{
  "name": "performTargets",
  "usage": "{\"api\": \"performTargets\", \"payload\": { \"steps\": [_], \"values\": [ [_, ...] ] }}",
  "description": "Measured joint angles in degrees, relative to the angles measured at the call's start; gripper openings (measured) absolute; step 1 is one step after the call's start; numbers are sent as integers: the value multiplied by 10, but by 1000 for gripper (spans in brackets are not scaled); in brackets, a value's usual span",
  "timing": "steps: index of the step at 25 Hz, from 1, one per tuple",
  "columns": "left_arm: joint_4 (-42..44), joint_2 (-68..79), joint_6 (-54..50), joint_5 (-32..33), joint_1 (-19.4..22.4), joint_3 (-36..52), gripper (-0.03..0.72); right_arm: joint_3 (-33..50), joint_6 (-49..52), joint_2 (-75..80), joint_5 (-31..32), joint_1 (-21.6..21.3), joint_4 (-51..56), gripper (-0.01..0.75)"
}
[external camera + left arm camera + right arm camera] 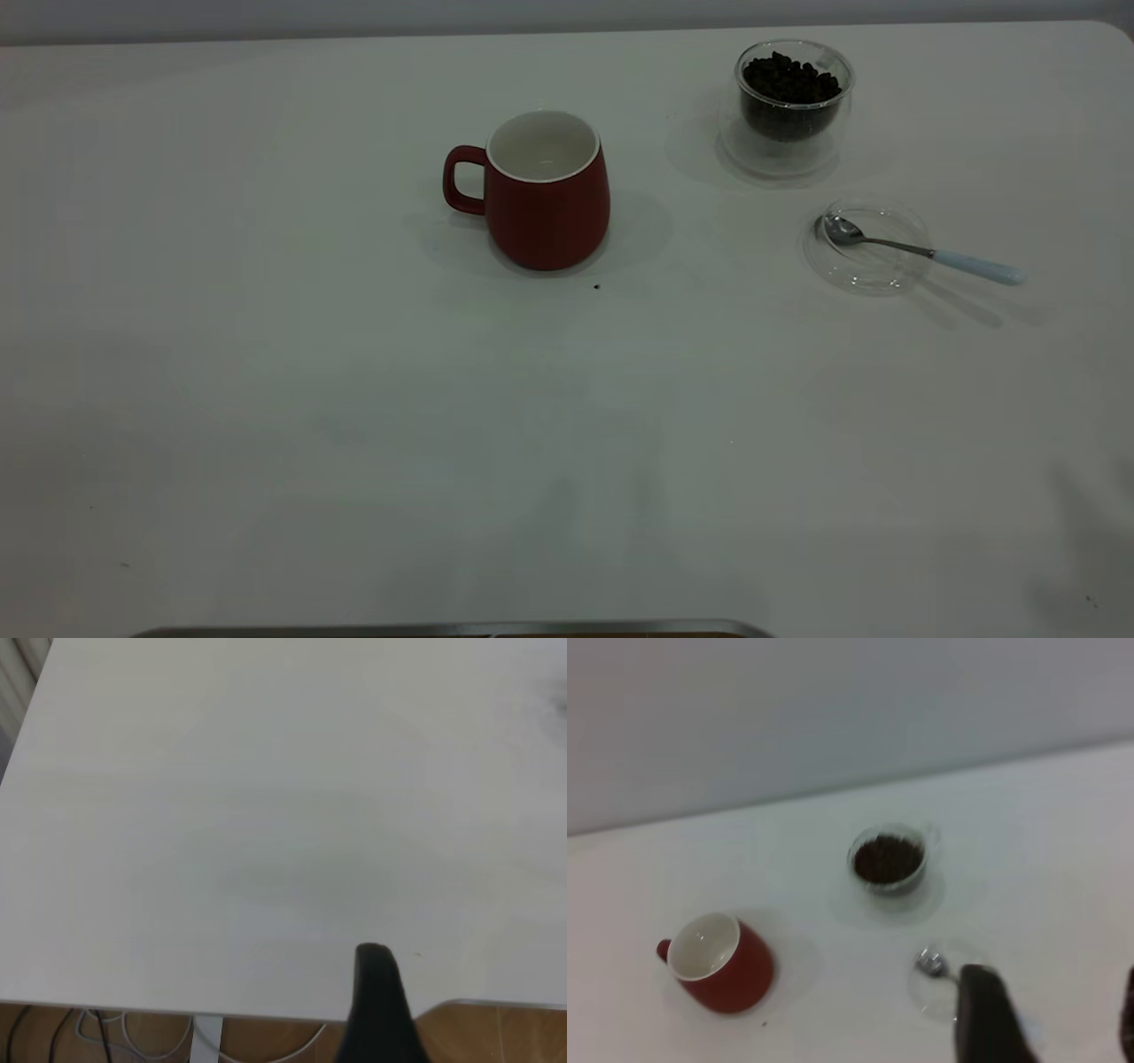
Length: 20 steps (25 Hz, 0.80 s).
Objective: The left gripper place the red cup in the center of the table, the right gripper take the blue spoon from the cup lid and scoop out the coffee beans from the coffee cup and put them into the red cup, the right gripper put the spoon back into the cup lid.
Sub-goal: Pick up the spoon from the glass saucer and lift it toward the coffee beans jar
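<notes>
The red cup (pixel 547 202) stands upright and empty near the middle of the table (pixel 354 425), its handle pointing left. The coffee cup (pixel 793 102), full of coffee beans (pixel 788 80), stands at the back right. In front of it lies the cup lid (pixel 866 245) with the blue spoon (pixel 921 251) resting in it, handle pointing right over the rim. Neither gripper shows in the exterior view. My right gripper (pixel 1052 997) is open and is high up in front of the things on the table, clear of them. The right wrist view also shows the red cup (pixel 722 967), coffee cup (pixel 888 861) and lid (pixel 939 988). Only one of the left gripper's fingers (pixel 379 992) shows, over the table's near edge.
A small dark speck (pixel 596 286) lies on the table just in front of the red cup. A metal strip (pixel 443 630) runs along the near edge. The left wrist view shows the table's edge with wooden floor (pixel 496 1036) and cables (pixel 115 1032) below it.
</notes>
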Motion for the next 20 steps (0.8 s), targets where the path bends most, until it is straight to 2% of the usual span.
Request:
{"api": "performTargets", "payload": {
  "steps": [3, 5, 13, 16, 20],
  "values": [
    [0, 0, 0, 0, 0, 0, 587, -10, -36, 103, -24, 0, 61, 561],
    [0, 0, 0, 0, 0, 0, 587, -26, -62, 164, -30, 0, 99, 602],
    [0, 0, 0, 0, 0, 0, 587, -109, -115, 394, -28, -5, 204, 571],
    [0, 0, 0, 0, 0, 0, 587, -131, -160, 454, 1, -32, 251, 569],
    [0, 0, 0, 0, 0, 0, 587, -141, -247, 517, 49, -94, 341, 569]
  ]
}}
